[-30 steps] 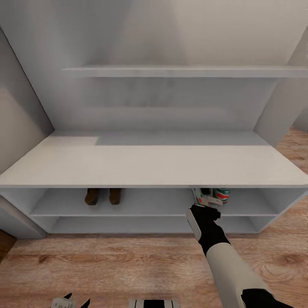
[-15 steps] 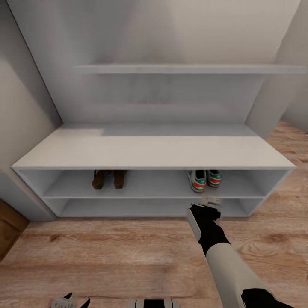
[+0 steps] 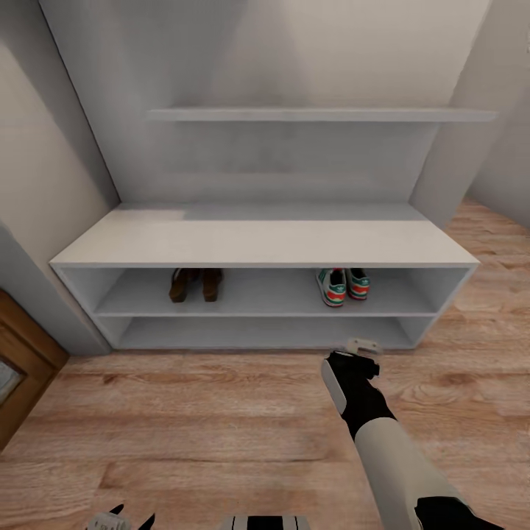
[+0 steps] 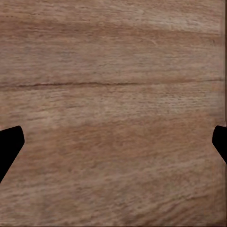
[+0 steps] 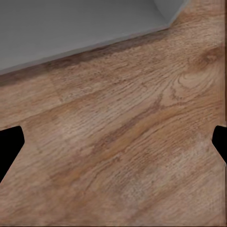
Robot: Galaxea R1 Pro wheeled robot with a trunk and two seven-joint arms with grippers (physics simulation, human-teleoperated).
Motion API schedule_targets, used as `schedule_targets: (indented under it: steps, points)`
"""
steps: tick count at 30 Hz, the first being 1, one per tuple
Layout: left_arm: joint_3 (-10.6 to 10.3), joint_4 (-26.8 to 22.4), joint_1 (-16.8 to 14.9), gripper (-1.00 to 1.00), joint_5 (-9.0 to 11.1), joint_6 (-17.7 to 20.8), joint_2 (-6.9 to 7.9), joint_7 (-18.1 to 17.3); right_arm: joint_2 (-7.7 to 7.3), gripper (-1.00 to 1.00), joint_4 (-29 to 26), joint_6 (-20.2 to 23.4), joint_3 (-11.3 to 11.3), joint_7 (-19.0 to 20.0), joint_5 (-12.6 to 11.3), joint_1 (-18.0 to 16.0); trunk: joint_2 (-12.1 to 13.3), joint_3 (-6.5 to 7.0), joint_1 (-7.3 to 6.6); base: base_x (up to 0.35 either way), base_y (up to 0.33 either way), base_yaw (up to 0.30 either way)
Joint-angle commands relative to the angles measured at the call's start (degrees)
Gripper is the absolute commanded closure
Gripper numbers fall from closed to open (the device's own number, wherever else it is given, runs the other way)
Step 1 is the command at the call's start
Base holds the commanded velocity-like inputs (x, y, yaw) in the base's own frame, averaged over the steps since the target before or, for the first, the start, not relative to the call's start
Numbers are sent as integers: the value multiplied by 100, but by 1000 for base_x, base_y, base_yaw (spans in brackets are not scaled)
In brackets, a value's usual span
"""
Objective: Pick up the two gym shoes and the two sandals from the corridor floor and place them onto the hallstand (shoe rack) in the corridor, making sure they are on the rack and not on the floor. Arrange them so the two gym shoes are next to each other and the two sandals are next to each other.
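- On the hallstand's point(image 3: 265, 250) upper open shelf, the two gym shoes point(image 3: 343, 285) sit together toward 3 o'clock, the two sandals point(image 3: 196, 284) paired toward 9 o'clock.
- Right gripper point(image 3: 361, 352) hangs over the corridor floor point(image 3: 221, 412), jaws spread, empty.
- Left gripper point(image 4: 113, 146), at 7 o'clock, gapes over bare planks.

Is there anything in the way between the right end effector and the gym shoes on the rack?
Nothing visible. The right end effector hangs over bare corridor floor before the hallstand; the gym shoes sit beyond it on the upper open shelf, beside no obstacle.
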Motion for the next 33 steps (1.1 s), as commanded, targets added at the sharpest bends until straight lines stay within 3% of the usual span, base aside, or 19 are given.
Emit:
schedule_targets:
  steps: [1,14,33]
  points:
    - [45,1,-5,-100,-46,-22,-5,-31,2,-100,-8,19,-2,-25,-34,-2,-2,-4,-5,-337,15,0]
    - [65,1,-5,-100,-41,-20,-5,-21,2,-100,-8,13,9,-20,-39,-2,-2,-4,-5,-256,69,0]
    - [85,1,-6,-100,-41,-28,5,-34,2,-100,45,11,13,-18,-35,-2,-2,-4,-5,-27,13,0]
